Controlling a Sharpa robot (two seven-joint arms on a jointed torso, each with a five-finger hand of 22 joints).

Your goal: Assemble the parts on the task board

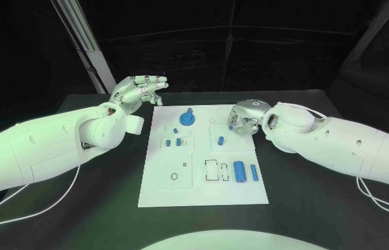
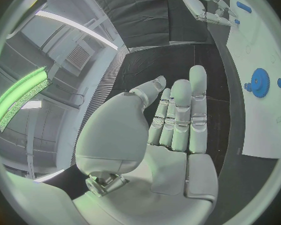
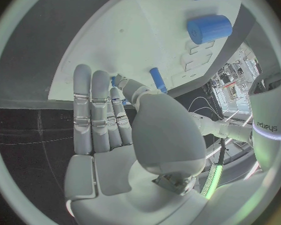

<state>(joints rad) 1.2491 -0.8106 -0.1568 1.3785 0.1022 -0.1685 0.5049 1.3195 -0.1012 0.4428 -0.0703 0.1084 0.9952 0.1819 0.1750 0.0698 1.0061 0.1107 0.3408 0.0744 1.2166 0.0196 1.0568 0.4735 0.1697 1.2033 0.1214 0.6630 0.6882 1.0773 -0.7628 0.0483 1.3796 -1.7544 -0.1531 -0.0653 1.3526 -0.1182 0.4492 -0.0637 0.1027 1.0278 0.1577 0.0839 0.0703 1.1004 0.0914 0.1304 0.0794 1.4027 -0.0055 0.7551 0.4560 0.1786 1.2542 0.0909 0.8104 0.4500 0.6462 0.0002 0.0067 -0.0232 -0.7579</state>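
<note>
Head view has the white task board lying mid-table on the black table; a blue gear sits near its far edge, small blue pegs lie left of centre, a thick blue cylinder and a thinner blue rod lie side by side toward the right; the left hand hangs off the board's far left corner, fingers straight, close together, holding nothing; the right hand hovers over the board's far right part, fingers curled with a small blue peg at the thumb and fingertips, covering that corner.
</note>
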